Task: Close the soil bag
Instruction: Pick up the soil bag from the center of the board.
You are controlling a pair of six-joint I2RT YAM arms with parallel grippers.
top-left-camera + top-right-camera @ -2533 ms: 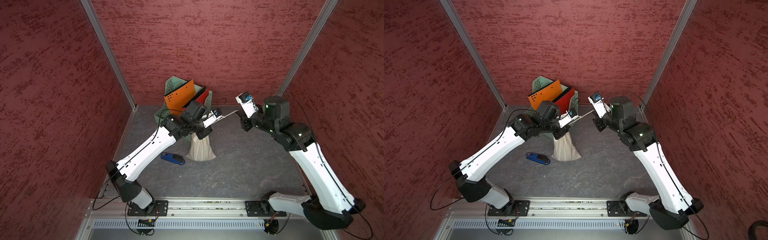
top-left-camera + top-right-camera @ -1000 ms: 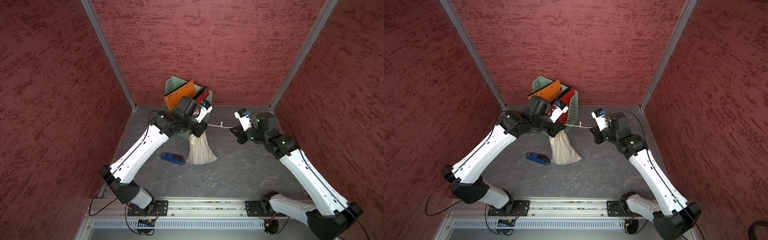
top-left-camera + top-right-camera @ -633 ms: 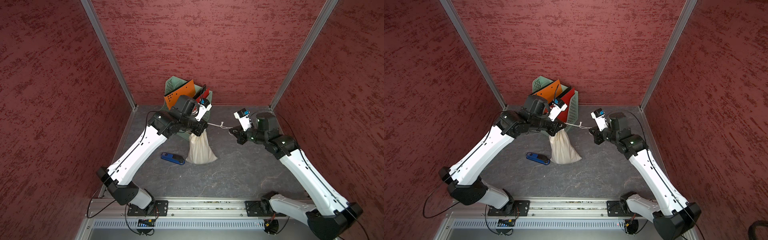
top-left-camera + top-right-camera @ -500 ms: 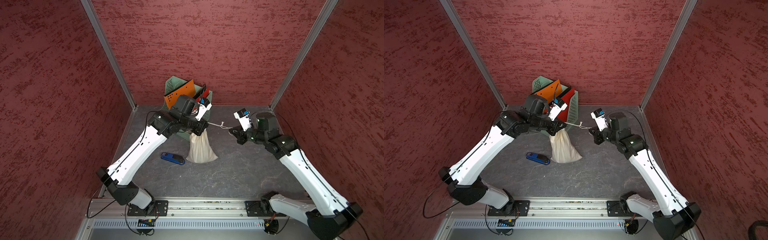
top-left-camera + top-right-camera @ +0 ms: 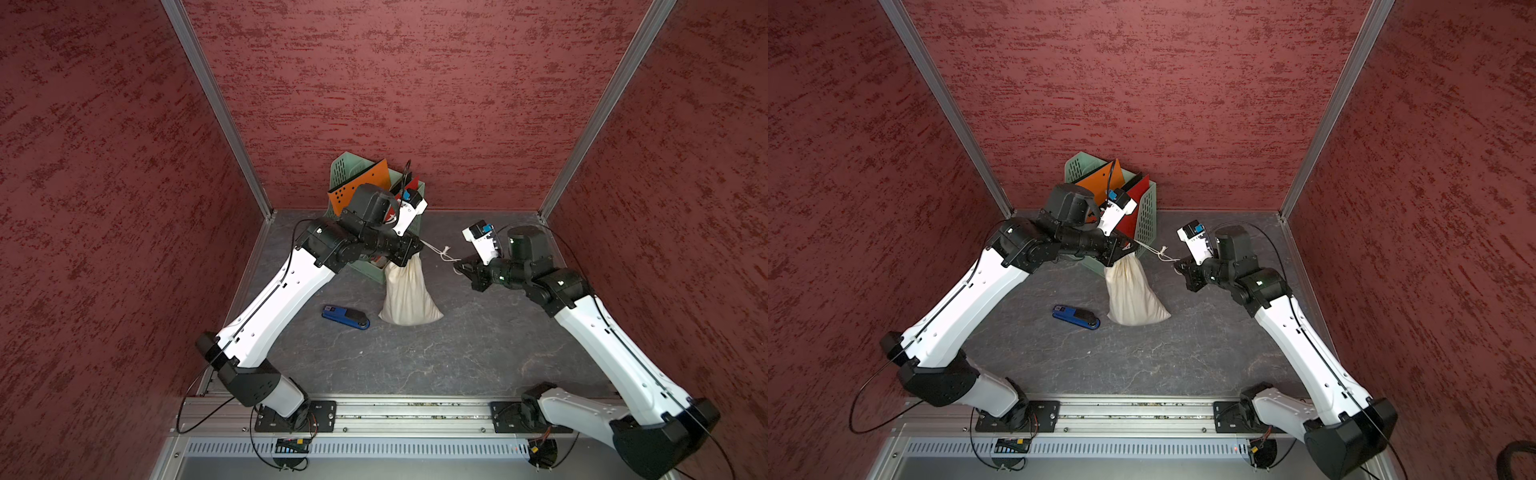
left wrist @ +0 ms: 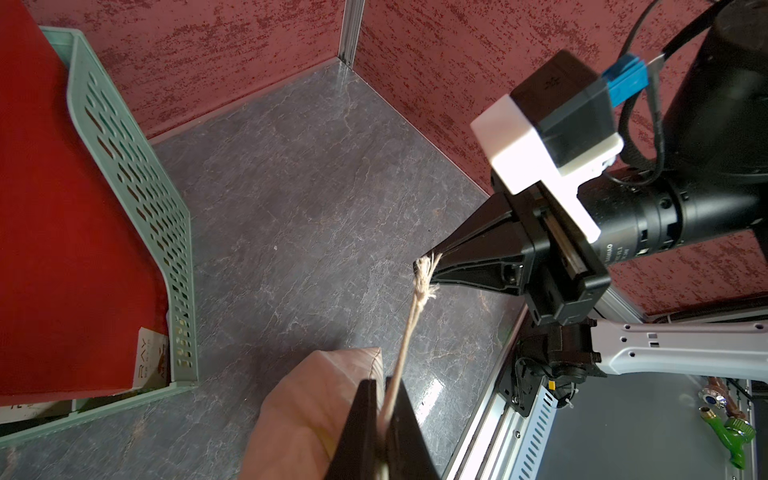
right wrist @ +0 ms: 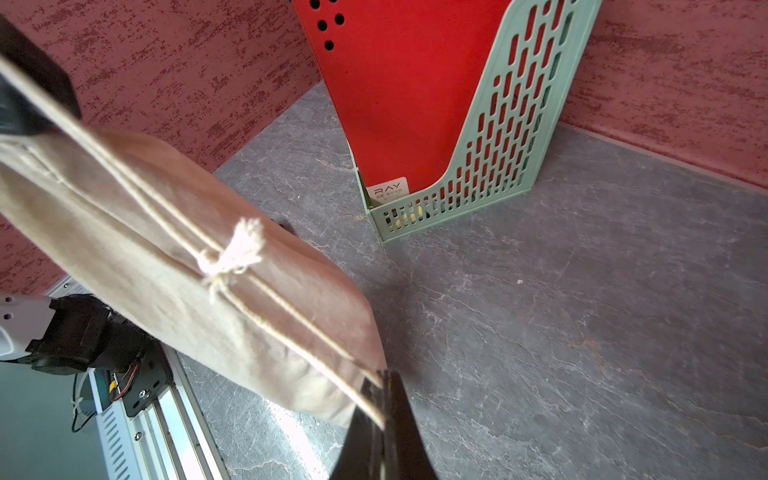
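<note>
The soil bag (image 5: 409,295) (image 5: 1133,295), a cream cloth sack, hangs from my left gripper above the grey floor in front of the file holder, its neck gathered tight. My left gripper (image 5: 409,251) (image 5: 1127,249) is right at that neck. In the left wrist view its jaws (image 6: 382,399) are shut on the pale cord (image 6: 409,328) beside the bag (image 6: 307,407). The cord runs past a knot (image 5: 445,250) (image 7: 232,257) to my right gripper (image 5: 459,266) (image 5: 1179,264). That gripper (image 7: 380,399) is shut on the cord's far end.
A green slotted file holder (image 5: 345,174) (image 7: 498,145) with orange (image 5: 365,183) and red (image 7: 407,104) folders stands in the back corner behind the bag. A blue stapler-like object (image 5: 345,318) (image 5: 1076,318) lies left of the bag. Red walls close in three sides.
Since the earliest frames the left gripper has risen and the right one has come down with the cord. Over the last second both grippers move a little.
</note>
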